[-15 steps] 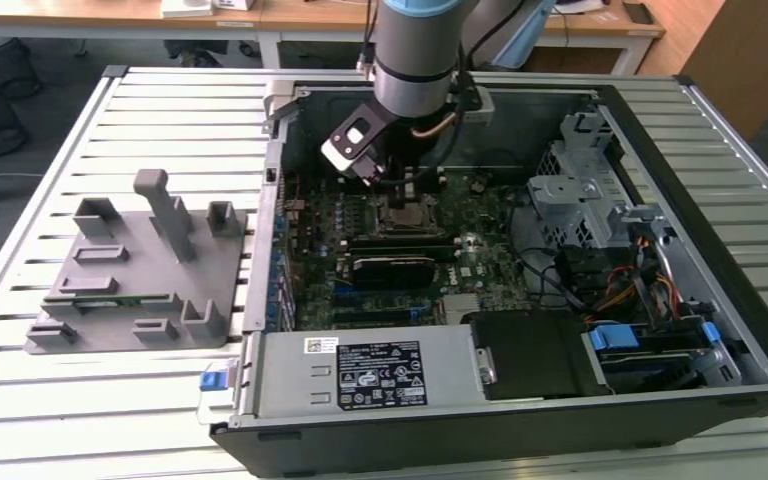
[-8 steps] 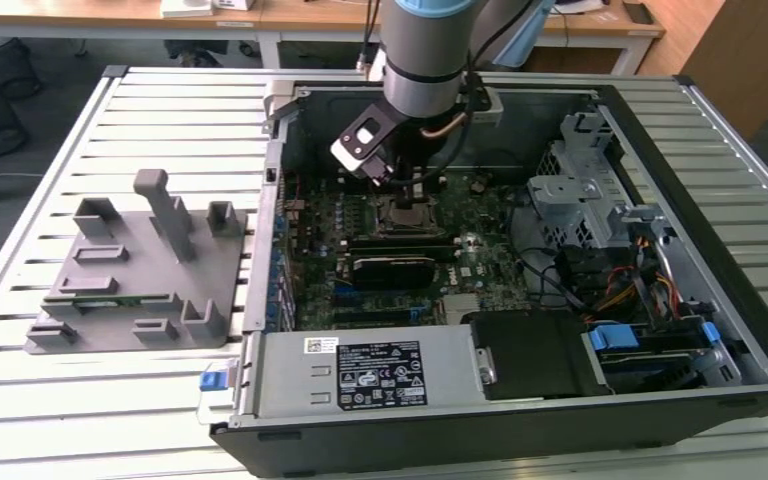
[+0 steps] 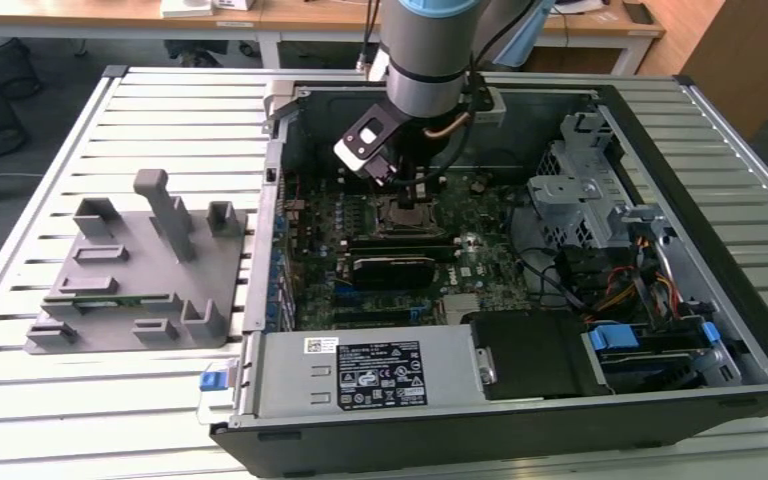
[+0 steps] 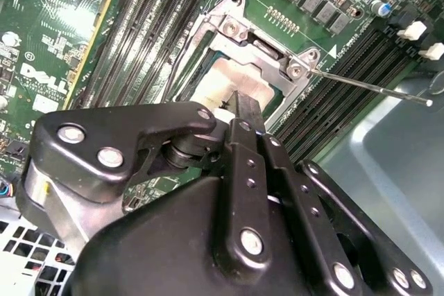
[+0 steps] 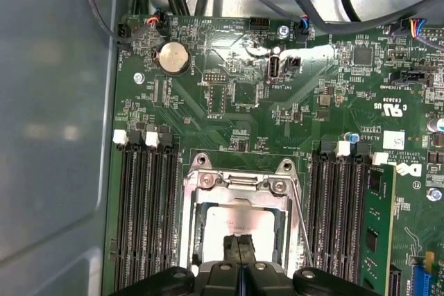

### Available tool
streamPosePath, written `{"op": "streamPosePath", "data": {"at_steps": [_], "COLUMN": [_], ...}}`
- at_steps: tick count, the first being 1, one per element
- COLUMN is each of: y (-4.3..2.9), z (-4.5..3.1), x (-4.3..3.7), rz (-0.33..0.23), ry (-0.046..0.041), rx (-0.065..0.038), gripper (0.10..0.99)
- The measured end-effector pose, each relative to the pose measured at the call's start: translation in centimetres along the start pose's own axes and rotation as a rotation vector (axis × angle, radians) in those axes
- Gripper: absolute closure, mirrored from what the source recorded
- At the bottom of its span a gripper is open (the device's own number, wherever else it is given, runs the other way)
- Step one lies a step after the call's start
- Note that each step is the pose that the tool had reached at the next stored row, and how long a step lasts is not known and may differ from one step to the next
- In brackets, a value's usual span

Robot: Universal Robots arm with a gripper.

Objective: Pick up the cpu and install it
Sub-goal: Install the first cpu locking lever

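So the arm is reaching down into the open PC case (image 3: 491,440), which lies on its side on the slatted table (image 3: 157,100), on the exterior view's right half of it. The gripper (image 3: 408,195) hangs over the motherboard (image 3: 491,260), towards the far wall of the case and right above the socket area.

In both wrist views the jaws are pressed together, with just a thin seam between the two black fingers and nothing pinched in them. In the first wrist view the gripper (image 5: 238,240) has its tip over the near edge of the cpu (image 5: 232,220). The second wrist view shows the same thing, gripper (image 4: 243,102) tip sitting over the cpu (image 4: 232,77). I can't tell if the tip actually touches the metal top or hovers just above it.

The cpu itself lies flat inside the socket frame (image 5: 236,184), silvery top facing up, with the frame (image 4: 267,46) around it on all sides. The thin retention lever (image 4: 368,86) sticks out from a corner of the frame, angled away over the memory slots (image 5: 142,220). There's a bank of those slots on each side of the socket, and a green memory stick (image 5: 378,233) sits in the bank on the other side. A coin battery (image 5: 173,57) sits further up the board.

The grey fixture block (image 3: 144,270) is near the table's edge on the exterior view's left, right beside the case.
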State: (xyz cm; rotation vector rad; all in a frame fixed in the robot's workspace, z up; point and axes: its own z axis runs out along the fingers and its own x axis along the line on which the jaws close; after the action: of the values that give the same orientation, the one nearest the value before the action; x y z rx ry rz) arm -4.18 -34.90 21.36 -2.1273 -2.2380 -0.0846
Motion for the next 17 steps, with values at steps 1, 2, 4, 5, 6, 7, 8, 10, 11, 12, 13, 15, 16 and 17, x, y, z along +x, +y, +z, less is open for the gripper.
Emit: {"op": "streamPosePath", "data": {"at_steps": [1,2,4,5,6,7,8,10,11,12,13,15,16,17], "y": [0.00,0.00,0.00,0.01,0.00,0.00,0.00,0.00,0.00,0.00,0.00,0.00,0.00,0.00], "z": [-0.04,-0.09,-0.17,-0.18,-0.18,-0.19,-0.21,-0.23,-0.26,-0.27,-0.32,-0.36,-0.37,-0.40], "x": [0.00,0.00,0.01,0.02,0.02,0.02,0.01,0.02,0.02,0.02,0.02,0.03,0.03,0.03], "rz": [0.000,0.000,0.000,0.000,0.000,0.000,0.000,0.000,0.000,0.000,0.000,0.000,0.000,0.000], "ry": [-0.0003,-0.0004,-0.0001,0.0002,0.0002,0.0002,0.0000,-0.0001,-0.0002,-0.0001,0.0000,-0.0001,-0.0001,-0.0002], "rx": [0.000,0.000,0.000,0.000,0.000,0.000,0.000,0.000,0.000,0.000,0.000,0.000,0.000,0.000], "gripper": [0.980,0.980,0.980,0.980,0.980,0.980,0.980,0.980,0.980,0.980,0.980,0.980,0.980,0.980]}}
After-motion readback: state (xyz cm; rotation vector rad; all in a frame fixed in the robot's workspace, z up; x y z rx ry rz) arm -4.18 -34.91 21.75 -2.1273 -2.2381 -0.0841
